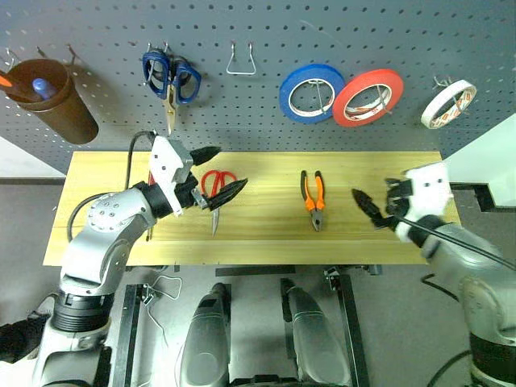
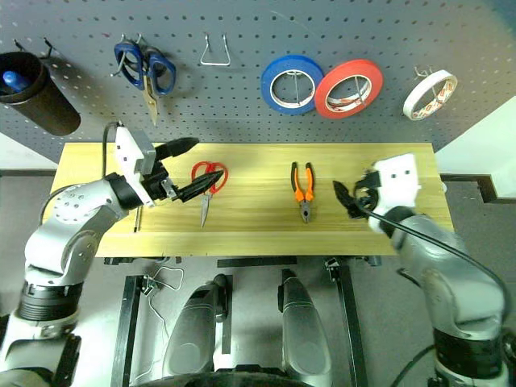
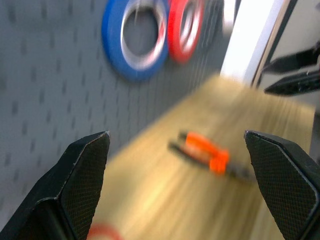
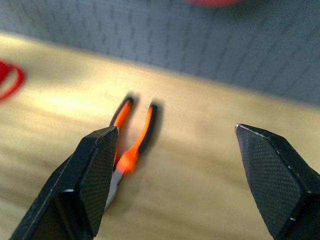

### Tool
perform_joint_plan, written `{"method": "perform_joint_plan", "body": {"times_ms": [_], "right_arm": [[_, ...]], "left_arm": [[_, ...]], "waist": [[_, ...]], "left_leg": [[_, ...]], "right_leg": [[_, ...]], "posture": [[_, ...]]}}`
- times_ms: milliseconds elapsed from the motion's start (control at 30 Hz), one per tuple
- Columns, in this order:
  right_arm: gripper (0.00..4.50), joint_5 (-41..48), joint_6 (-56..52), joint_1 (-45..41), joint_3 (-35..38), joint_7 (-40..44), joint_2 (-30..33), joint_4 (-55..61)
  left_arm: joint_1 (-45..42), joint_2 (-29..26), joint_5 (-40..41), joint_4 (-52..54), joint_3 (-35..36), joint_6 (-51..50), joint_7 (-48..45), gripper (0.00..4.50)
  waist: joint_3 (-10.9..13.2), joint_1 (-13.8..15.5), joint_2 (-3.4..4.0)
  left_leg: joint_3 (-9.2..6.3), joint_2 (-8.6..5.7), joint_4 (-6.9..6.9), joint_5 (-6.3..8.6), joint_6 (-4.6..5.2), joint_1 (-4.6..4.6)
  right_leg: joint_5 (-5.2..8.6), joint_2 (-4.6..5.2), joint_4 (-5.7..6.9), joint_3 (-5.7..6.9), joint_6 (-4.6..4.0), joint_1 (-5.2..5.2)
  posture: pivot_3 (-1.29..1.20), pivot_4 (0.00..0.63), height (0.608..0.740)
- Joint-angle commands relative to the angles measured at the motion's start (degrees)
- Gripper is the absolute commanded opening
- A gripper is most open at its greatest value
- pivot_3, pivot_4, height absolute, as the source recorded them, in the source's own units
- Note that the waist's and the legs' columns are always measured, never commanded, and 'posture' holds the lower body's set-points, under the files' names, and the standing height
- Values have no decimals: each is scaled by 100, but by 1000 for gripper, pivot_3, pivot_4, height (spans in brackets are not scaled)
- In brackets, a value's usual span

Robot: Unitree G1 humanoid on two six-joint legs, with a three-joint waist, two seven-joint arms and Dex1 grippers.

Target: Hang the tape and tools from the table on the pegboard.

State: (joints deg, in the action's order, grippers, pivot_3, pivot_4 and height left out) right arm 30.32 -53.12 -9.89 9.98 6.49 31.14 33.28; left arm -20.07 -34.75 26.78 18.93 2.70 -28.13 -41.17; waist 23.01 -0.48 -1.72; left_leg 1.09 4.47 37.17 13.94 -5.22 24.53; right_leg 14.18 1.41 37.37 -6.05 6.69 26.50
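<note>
Pegboard (image 1: 258,105) behind table (image 1: 266,242); white tape (image 1: 448,103) hangs on it at right. Left gripper (image 1: 216,172) wide open, empty, over red scissors (image 1: 217,189) on table. Right gripper (image 4: 175,175) open, empty, near pliers (image 1: 314,197) at table middle.
</note>
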Motion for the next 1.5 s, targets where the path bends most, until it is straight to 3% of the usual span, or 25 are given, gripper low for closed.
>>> {"method": "perform_joint_plan", "body": {"times_ms": [33,267,467,567,967,1067,1500], "right_arm": [[3892,-208,-318,-222,-282,-349,-270,100],[3892,-678,-707,-735,-980,-659,-816,-404],[3892,-746,-1063,-1515,-899,-971,-1737,-951],[3892,-885,-1040,-1890,-1221,-872,-1950,-1207],[3892,-1242,-965,-2239,-1376,-751,-2304,-1896],[4483,-1328,-978,-2248,-1331,-752,-2323,-2000],[4483,-1674,-1001,-2269,-1246,-876,-2513,-2108]], "left_arm": [[129,-162,-84,152,-116,-383,63,4500],[1050,-549,-208,756,-322,-773,-11,4500],[1261,-456,-73,1087,-339,-837,11,4500],[1229,-336,2,1142,-325,-882,66,4500],[1273,-229,75,1300,-300,-982,195,4500],[1298,-237,96,1332,-274,-1007,200,4500],[1283,-247,103,1355,-284,-1057,224,4500]], "waist": [[1,-15,-1],[5,-27,0],[9,-47,3],[11,-48,5],[16,-51,11],[20,-62,13],[52,-66,27]], "left_leg": [[1,-1,0,0,0,2],[2,2,-7,1,1,27],[-1,4,10,0,1,81],[-1,4,9,0,1,81],[-1,4,-3,3,5,86],[-1,4,-2,3,5,86],[-1,4,-7,3,5,86]], "right_leg": [[0,1,0,-1,0,2],[1,2,-13,1,-1,25],[-1,1,1,4,-4,75],[-1,0,1,3,-4,77],[-1,1,-5,5,-5,84],[-1,1,-5,5,-5,85],[0,1,-10,5,-5,87]], "posture": [[87,402,721],[78,432,721],[59,454,721],[55,462,721],[50,474,721],[50,474,721],[52,481,721]]}}
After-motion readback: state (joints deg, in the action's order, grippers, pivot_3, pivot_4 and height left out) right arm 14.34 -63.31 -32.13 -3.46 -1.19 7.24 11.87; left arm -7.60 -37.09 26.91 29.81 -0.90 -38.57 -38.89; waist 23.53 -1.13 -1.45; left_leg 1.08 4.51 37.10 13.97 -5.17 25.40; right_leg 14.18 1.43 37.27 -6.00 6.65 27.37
